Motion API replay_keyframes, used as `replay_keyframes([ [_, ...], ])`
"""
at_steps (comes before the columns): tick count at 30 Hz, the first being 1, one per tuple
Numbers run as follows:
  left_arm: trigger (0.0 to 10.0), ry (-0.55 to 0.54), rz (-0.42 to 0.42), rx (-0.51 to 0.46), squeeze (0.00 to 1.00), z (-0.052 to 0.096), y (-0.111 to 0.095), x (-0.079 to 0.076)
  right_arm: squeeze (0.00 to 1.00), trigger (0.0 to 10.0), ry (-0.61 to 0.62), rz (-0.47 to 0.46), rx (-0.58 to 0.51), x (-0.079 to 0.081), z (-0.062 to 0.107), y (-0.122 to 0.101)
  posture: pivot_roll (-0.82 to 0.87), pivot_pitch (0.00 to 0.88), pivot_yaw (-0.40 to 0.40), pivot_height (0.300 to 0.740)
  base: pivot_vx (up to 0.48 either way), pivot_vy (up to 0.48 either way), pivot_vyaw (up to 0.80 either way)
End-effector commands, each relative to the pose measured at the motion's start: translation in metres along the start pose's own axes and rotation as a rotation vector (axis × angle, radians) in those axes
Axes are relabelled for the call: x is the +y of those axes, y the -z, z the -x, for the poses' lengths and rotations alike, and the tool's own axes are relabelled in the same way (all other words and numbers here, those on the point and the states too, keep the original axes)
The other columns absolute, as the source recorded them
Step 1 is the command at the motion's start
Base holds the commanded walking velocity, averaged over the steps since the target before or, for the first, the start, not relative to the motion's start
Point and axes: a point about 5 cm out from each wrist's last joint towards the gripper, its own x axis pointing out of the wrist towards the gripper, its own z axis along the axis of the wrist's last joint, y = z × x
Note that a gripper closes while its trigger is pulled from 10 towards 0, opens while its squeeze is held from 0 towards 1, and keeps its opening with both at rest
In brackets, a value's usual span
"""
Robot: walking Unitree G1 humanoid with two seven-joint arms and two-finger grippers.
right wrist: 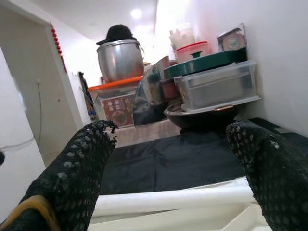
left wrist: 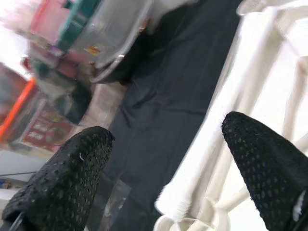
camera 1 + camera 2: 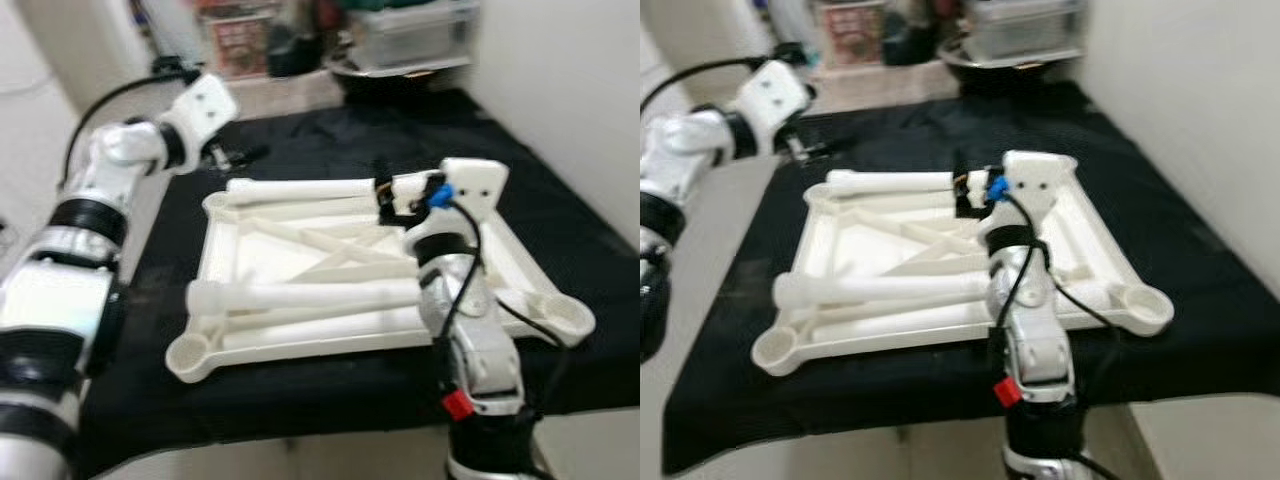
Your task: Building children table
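An upside-down white plastic table top (image 3: 250,255) lies on a black cloth (image 3: 320,135), with round leg sockets at its corners (image 3: 190,358). White tube legs lie across it: one along the far edge (image 3: 300,188), another nearer the front (image 3: 300,294). My right gripper (image 3: 385,200) is open well above the table top, with its fingers pointing forward. My left gripper (image 3: 232,155) is open and hovers off the far left corner; the far leg's left end (image 2: 226,96) lies beyond its fingers (image 2: 166,132).
Clear storage boxes (image 3: 410,35) and a dark bowl stand at the back edge, with a red-labelled box (image 3: 238,45) to their left. A white wall (image 3: 570,90) runs along the right side. The cloth's front edge (image 3: 300,430) is close to me.
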Motion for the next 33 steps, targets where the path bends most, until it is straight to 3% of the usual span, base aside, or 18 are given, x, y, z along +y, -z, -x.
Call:
replay_keyframes([
  [1,10.0,0.070,0.013,0.054,0.00,0.002,0.008,-0.004,0.00,10.0,0.004,0.001,0.007,-0.001,0.000,0.003,0.07,0.027,0.086,0.740,0.000,0.000,0.00],
  [2,10.0,0.165,0.035,0.097,0.00,0.006,0.016,-0.010,0.00,10.0,0.005,-0.001,0.009,-0.001,0.000,0.003,0.08,0.028,0.085,0.740,0.000,0.000,0.00],
  [3,10.0,0.165,0.035,0.097,0.00,0.006,0.016,-0.010,0.00,10.0,0.005,-0.001,0.009,-0.001,0.000,0.003,0.08,0.028,0.085,0.740,0.000,0.000,0.00],
  [4,10.0,0.335,0.067,0.184,0.00,0.014,0.031,-0.022,0.00,10.0,0.005,-0.002,0.020,-0.002,0.002,0.004,0.08,0.037,0.084,0.740,0.000,0.000,0.00],
  [5,10.0,0.335,0.067,0.184,0.00,0.014,0.031,-0.022,0.00,10.0,0.005,-0.002,0.020,-0.002,0.002,0.004,0.08,0.037,0.084,0.740,0.000,0.000,0.00],
  [10,10.0,0.630,0.062,0.396,0.00,0.036,0.051,-0.030,0.00,10.0,0.008,-0.010,0.036,-0.002,0.006,0.006,0.09,0.065,0.093,0.740,0.000,0.000,0.00],
  [15,10.0,0.697,0.056,0.522,0.00,0.046,0.061,-0.030,0.00,10.0,0.010,-0.013,0.047,-0.001,0.010,0.007,0.09,0.089,0.101,0.740,0.000,0.000,0.00],
  [18,10.0,0.731,0.069,0.548,0.00,0.049,0.063,-0.031,0.00,10.0,0.009,-0.014,0.051,0.000,0.011,0.007,0.09,0.098,0.106,0.740,0.000,0.000,0.00],
  [33,10.0,0.830,0.054,0.596,0.00,0.049,0.077,-0.054,0.00,10.0,0.012,-0.015,0.077,0.001,0.022,0.006,0.09,0.152,0.123,0.740,0.000,0.000,0.00],
])
